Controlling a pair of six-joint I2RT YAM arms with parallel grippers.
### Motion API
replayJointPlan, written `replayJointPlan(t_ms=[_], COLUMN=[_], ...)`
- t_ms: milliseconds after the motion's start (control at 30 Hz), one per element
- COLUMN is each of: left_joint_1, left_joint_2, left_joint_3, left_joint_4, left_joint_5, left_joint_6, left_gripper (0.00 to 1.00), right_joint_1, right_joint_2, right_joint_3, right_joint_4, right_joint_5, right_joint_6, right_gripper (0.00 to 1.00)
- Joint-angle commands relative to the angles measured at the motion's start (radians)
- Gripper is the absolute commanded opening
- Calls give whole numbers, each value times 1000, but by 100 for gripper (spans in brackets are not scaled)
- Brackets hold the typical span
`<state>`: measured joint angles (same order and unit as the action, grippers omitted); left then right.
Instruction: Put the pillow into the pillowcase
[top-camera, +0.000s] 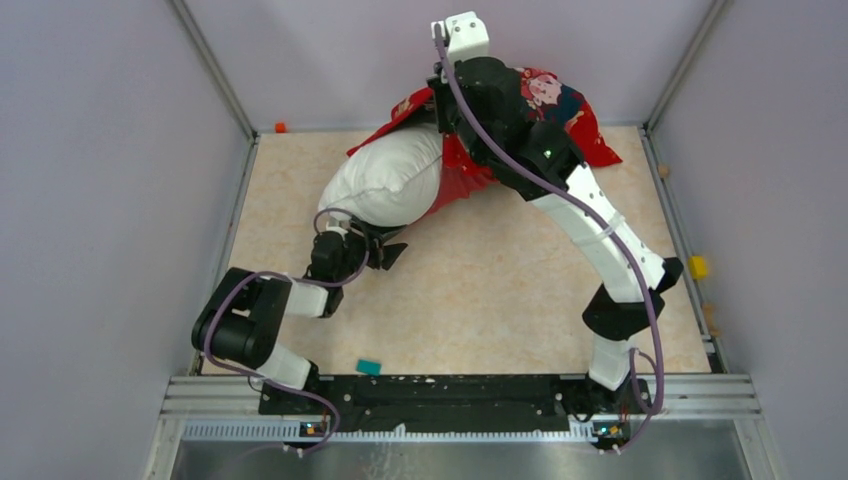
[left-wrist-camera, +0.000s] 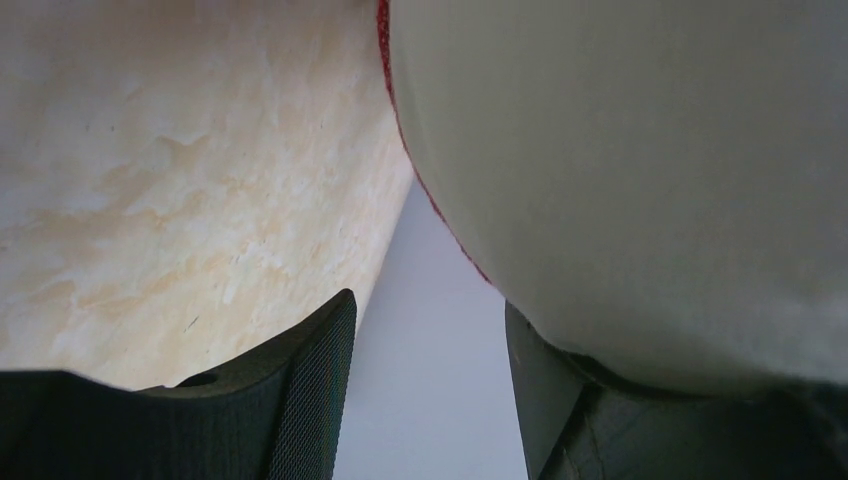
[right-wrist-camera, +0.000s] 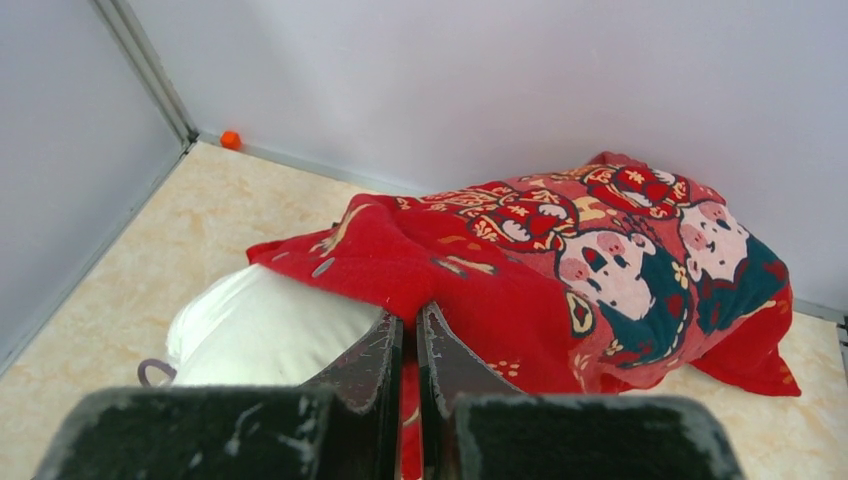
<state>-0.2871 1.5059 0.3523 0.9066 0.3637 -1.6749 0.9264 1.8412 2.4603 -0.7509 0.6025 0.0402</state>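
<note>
The top camera looks down from behind over the whole table (top-camera: 480, 300), the left wrist camera sits tight against the pillow (left-wrist-camera: 620, 180) just right of the left gripper (left-wrist-camera: 430, 340), and the right wrist camera, farther back, shares that pillow and the pillowcase (right-wrist-camera: 520, 260) beyond the right gripper (right-wrist-camera: 410, 345) with the top view.
</note>
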Motion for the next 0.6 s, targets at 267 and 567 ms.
replayJointPlan(t_ms=[267, 567], left_joint_1=[-8, -67], left_joint_2=[137, 171], left_joint_3=[183, 284], left_joint_4=[39, -99], left_joint_5=[-42, -46], left_joint_6=[-8, 33], left_gripper=[57, 35], right_joint_1=[87, 107], right_joint_2=[-102, -101], right_joint_3=[17, 23], right_joint_4=[129, 147], right_joint_5=[61, 75], right_joint_6=[-24, -34], right_gripper=[0, 0])
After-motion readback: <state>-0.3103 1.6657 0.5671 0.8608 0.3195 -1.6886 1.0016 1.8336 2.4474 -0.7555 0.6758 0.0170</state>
